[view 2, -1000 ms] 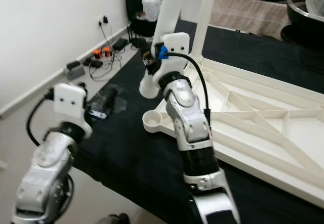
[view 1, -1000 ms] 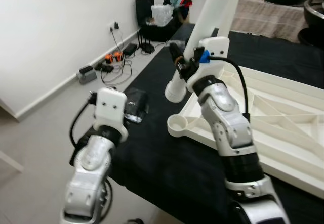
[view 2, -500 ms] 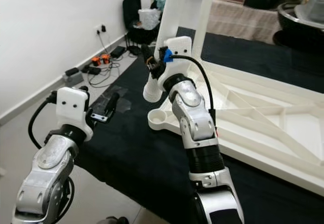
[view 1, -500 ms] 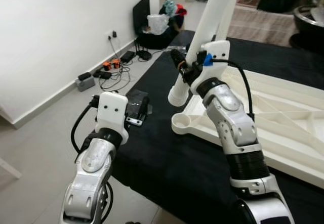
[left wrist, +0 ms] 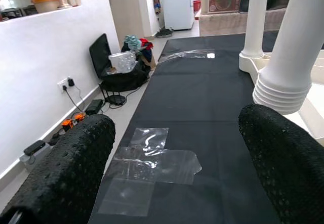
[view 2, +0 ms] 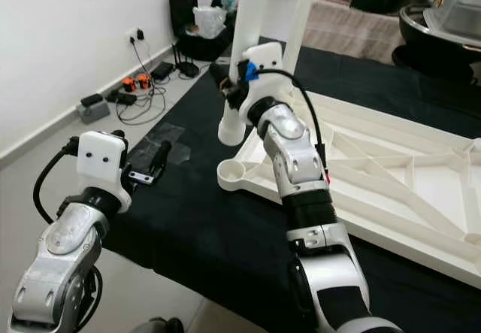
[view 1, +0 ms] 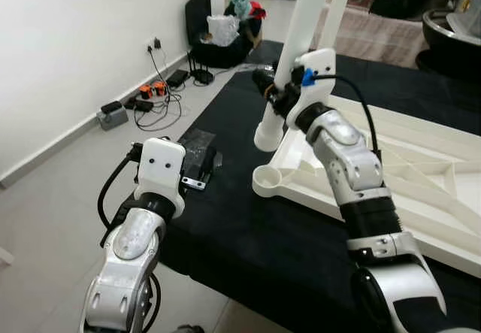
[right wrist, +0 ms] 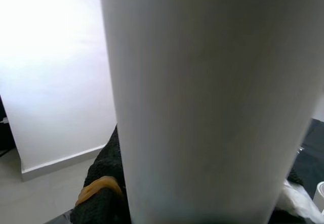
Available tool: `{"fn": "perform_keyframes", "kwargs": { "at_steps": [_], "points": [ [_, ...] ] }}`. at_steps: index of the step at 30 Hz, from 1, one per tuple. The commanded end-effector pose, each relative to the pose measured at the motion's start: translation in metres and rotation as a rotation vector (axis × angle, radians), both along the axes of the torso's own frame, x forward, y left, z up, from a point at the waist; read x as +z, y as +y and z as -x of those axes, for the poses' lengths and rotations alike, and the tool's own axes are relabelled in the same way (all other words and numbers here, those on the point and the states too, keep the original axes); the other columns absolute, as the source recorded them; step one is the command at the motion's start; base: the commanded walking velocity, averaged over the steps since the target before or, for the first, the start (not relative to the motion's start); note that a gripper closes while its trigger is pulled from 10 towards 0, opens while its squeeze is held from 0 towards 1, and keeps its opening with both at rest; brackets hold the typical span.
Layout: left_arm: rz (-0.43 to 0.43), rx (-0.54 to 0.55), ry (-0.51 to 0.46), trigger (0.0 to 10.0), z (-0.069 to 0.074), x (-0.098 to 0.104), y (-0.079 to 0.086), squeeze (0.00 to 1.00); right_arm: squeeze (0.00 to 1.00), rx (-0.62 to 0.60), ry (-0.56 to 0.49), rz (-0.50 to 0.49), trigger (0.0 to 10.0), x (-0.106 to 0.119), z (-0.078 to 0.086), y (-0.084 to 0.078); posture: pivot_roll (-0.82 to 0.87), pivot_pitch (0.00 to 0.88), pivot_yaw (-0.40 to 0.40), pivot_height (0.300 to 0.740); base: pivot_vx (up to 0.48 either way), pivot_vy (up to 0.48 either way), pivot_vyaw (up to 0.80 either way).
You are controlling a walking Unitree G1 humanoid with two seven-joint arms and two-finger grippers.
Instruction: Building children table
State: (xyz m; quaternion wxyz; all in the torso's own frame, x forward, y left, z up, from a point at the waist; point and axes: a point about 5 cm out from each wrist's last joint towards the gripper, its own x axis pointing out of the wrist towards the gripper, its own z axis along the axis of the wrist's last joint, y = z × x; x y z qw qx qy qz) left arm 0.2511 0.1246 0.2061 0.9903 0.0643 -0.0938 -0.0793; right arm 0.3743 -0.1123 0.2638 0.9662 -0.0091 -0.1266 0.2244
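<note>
Table top (view 1: 421,175), white and upside down on the black cloth (view 1: 248,243), has an empty corner socket (view 1: 269,178). Left gripper (view 1: 201,169), fingers spread and holding nothing, hovers over clear plastic wrap (left wrist: 152,158). Right gripper (view 1: 269,92) clasps the white leg (view 1: 289,55), its ribbed end beside the socket, seemingly not yet seated. Cables (view 1: 150,100) litter the floor alongside.

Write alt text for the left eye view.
The right gripper holds a white table leg upright beside an upturned white tabletop on a black cloth. The left gripper hovers open at the cloth's edge, over clear plastic.
</note>
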Motion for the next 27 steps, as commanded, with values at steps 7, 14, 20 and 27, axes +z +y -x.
{"fn": "perform_keyframes", "kwargs": {
  "at_steps": [7,14,20,27],
  "points": [
    [0.005,-0.003,0.02,10.0,0.001,-0.001,-0.001,0.0,0.0,-0.056,-0.036,-0.048,10.0,0.011,-0.006,-0.009,0.05,0.133,-0.067,0.74,0.0,0.0,0.0],
    [0.0,0.006,0.016,10.0,0.0,0.0,0.002,0.0,0.0,-0.096,-0.035,-0.075,10.0,0.011,-0.008,-0.012,0.05,0.124,-0.065,0.74,0.0,0.0,-0.34],
    [0.001,0.003,0.017,10.0,-0.001,0.001,0.002,0.0,0.0,-0.09,-0.039,-0.086,10.0,0.011,-0.006,-0.01,0.05,0.112,-0.062,0.74,0.0,0.0,0.0],
    [-0.01,0.004,0.015,10.0,-0.002,0.002,0.002,0.0,0.0,-0.087,-0.051,-0.095,10.0,0.013,-0.005,-0.008,0.05,0.1,-0.064,0.74,0.0,0.069,0.0]
  ]
}}
